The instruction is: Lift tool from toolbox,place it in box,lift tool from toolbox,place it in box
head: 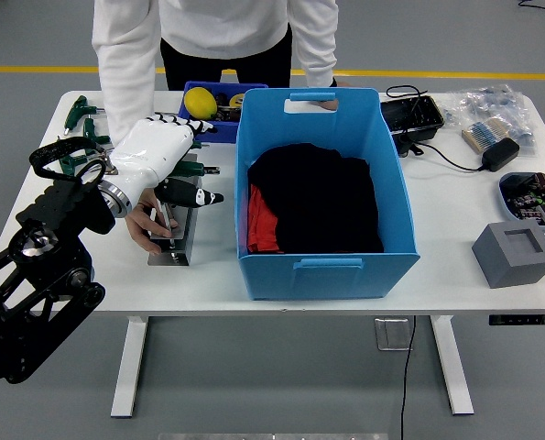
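The left hand (162,156) hovers with fingers spread wide, holding nothing, over the green-handled tool (191,169) on the metal toolbox rack (182,240). A person's hand (147,226) steadies that rack. The blue box (327,266) stands just beside it. No writing is legible.

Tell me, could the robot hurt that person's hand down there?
Maybe. The left hand hovers right above the person's hand, which steadies the metal tool stand; reaching down, it could press on those fingers. It might also knock the green-handled tool off the stand instead of lifting it into the blue box.
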### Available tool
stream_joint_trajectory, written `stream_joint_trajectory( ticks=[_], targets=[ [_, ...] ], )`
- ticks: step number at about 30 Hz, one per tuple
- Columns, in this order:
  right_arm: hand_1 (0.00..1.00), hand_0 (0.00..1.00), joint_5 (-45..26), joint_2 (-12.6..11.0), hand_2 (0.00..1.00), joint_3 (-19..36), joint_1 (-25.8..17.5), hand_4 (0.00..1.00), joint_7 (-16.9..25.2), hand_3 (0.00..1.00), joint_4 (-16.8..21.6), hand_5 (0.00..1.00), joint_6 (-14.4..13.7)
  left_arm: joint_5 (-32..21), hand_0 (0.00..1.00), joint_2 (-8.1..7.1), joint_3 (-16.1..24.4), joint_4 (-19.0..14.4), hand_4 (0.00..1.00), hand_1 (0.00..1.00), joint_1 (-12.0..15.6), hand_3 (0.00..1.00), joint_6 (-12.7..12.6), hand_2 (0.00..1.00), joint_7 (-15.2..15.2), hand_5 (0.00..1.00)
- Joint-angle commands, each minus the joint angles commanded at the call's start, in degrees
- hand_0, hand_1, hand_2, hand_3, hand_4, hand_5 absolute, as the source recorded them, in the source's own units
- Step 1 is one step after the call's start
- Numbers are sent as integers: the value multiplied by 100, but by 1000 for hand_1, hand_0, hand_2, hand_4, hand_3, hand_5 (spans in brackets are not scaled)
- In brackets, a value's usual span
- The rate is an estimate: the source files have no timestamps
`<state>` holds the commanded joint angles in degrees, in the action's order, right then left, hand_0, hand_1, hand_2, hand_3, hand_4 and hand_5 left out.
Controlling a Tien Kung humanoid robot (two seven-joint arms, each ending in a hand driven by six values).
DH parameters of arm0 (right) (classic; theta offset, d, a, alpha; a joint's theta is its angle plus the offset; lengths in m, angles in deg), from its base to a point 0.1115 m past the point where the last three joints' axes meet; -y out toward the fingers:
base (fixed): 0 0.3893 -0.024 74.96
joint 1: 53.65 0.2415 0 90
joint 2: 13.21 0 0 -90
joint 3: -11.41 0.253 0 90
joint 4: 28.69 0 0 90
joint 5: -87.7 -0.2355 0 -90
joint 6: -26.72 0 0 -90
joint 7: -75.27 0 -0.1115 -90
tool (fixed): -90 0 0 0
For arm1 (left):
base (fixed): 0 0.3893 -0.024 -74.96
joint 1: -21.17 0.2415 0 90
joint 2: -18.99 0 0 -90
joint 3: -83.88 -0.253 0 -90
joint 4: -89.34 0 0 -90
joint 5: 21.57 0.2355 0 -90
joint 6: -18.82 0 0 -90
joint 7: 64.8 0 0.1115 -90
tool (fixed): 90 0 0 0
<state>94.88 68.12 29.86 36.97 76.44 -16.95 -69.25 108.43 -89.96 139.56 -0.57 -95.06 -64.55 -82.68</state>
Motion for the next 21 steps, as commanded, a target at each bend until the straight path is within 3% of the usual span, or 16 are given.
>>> stream_joint_trajectory(
  ticks=[9, 10, 15, 16, 21],
  targets=[
    [669, 697, -32, 7, 739, -46, -18, 792, -1, 583, 1, 713, -4, 0, 720, -55, -207, 224, 998, 701, -141, 762, 85, 704, -100, 467],
    [669, 697, -32, 7, 739, -50, -21, 791, -1, 584, 1, 714, -4, 0, 684, -65, -224, 230, 998, 644, -153, 715, 97, 640, -126, 467],
    [669, 697, -33, 6, 739, -70, -30, 791, -2, 584, 1, 714, -4, 0, 684, -99, -276, 195, 998, 644, -182, 715, 123, 640, -203, 467],
    [671, 697, -35, 6, 739, -71, -30, 791, -1, 583, 1, 713, -5, 0, 608, -110, -293, 185, 998, 573, -192, 647, 120, 549, -218, 466],
    [671, 697, -44, 7, 739, -69, -22, 791, 0, 583, 2, 713, -7, 0, 608, -174, -332, 151, 998, 573, -249, 647, 163, 549, -303, 466]
  ],
)
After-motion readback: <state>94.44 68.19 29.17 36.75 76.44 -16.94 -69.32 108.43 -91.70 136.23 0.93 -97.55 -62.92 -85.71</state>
